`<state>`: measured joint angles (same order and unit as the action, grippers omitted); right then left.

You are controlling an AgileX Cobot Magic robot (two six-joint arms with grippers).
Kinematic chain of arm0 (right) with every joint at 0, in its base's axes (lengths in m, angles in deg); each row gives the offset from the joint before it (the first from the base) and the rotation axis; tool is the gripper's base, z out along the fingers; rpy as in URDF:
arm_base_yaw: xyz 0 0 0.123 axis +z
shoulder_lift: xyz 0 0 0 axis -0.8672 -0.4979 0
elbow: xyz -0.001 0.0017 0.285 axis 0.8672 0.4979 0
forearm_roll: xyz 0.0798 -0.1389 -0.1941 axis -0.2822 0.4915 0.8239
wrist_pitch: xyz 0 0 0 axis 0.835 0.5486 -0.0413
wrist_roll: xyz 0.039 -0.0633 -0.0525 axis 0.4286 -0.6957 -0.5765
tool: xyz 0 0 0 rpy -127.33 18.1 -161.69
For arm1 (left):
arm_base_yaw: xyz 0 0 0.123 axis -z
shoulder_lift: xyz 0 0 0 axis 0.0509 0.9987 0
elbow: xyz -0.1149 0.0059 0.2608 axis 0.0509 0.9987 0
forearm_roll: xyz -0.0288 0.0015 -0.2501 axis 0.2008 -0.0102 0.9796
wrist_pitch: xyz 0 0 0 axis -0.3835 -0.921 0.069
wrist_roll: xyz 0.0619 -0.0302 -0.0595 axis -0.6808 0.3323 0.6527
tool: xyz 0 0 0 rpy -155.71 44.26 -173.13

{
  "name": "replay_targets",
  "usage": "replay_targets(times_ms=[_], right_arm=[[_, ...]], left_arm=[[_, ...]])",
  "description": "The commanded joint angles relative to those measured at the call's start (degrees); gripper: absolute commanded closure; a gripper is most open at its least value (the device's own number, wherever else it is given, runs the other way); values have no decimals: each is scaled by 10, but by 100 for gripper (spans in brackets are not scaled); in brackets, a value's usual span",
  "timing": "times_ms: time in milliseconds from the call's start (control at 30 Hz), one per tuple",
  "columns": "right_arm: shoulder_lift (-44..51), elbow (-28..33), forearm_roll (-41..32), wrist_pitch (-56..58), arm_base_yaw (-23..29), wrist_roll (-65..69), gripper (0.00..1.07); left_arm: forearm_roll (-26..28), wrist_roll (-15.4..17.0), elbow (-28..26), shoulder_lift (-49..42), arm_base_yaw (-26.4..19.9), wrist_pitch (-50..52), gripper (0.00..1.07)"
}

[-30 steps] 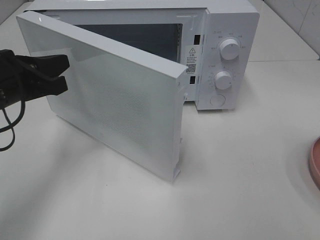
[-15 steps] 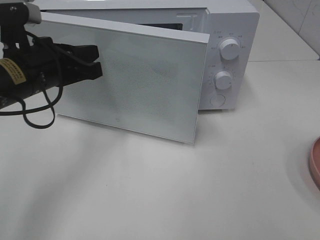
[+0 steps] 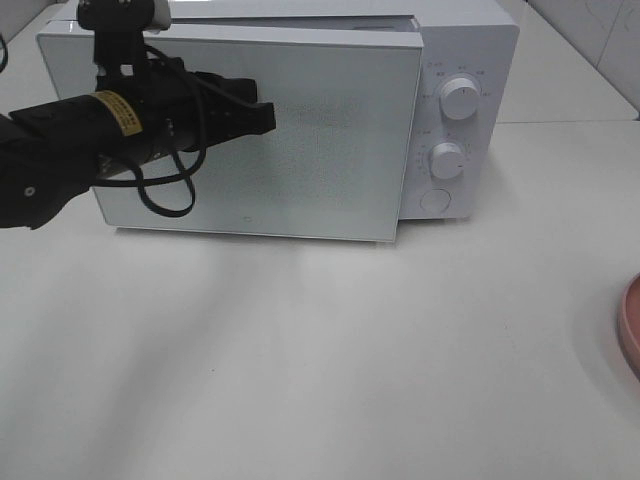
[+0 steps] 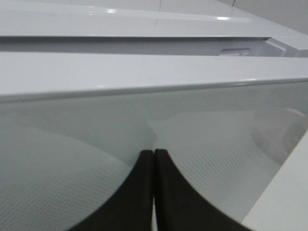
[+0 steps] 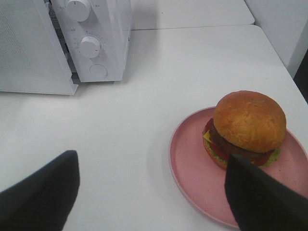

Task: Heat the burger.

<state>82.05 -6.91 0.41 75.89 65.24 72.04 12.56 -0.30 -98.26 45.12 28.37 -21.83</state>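
The burger point(image 5: 248, 126), with a glossy brown bun, sits on a pink plate point(image 5: 192, 168) in the right wrist view. My right gripper point(image 5: 149, 166) hovers open in front of the plate, nothing between its fingers. The exterior view shows only the plate's rim point(image 3: 631, 325) at the right edge; the burger is outside that view. The white microwave point(image 3: 465, 40) stands at the back. Its door point(image 3: 330, 170) is almost closed, a narrow gap left along the top. My left gripper point(image 3: 268, 117) is shut, its tips point(image 4: 153, 154) pressed against the door's front.
Two round knobs point(image 3: 460, 97) point(image 3: 447, 160) and a button sit on the microwave's right panel. White tabletop point(image 3: 350, 360) stretches in front of the microwave to the plate. A tiled wall rises at the back right.
The microwave door has swung from wide open to almost closed. My left gripper, still shut, moved right and toward the microwave with it. The right gripper stayed put.
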Motion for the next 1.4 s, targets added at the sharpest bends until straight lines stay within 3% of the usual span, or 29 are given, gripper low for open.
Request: replay_targets(times_ms=[33, 500, 567, 800, 1133, 1200, 1233, 1267, 1300, 1333, 1367, 1400], right_arm=[[17, 0, 0, -4, -5, -4, 33], [17, 0, 0, -4, -5, -4, 33], [17, 0, 0, -4, -5, -4, 33], [17, 0, 0, -4, -5, -4, 33], [17, 0, 0, -4, -5, -4, 33], [17, 0, 0, -4, -5, -4, 33], [17, 0, 0, -4, -5, -4, 33], [17, 0, 0, -4, -5, -4, 33], [17, 0, 0, -4, -5, -4, 33], [17, 0, 0, -4, -5, -4, 33], [17, 0, 0, -4, -5, -4, 33], [17, 0, 0, -4, -5, -4, 33]], left_arm=[[10, -2, -37, 17, 11, -16, 107], [18, -2, -162, 89, 17, -66, 107], [24, -22, -187, 101, 17, -88, 107], [30, -25, -194, 104, 24, -93, 107], [22, -25, -194, 64, 89, -260, 107], [22, -25, -194, 46, 108, -328, 96], [22, -25, -194, 46, 108, -328, 96], [22, -25, -194, 35, 121, -375, 76], [22, -25, -194, 35, 121, -375, 76], [23, -25, -194, 24, 132, -426, 50], [26, -25, -194, 18, 138, -455, 35], [26, -25, -194, 18, 138, -455, 35]])
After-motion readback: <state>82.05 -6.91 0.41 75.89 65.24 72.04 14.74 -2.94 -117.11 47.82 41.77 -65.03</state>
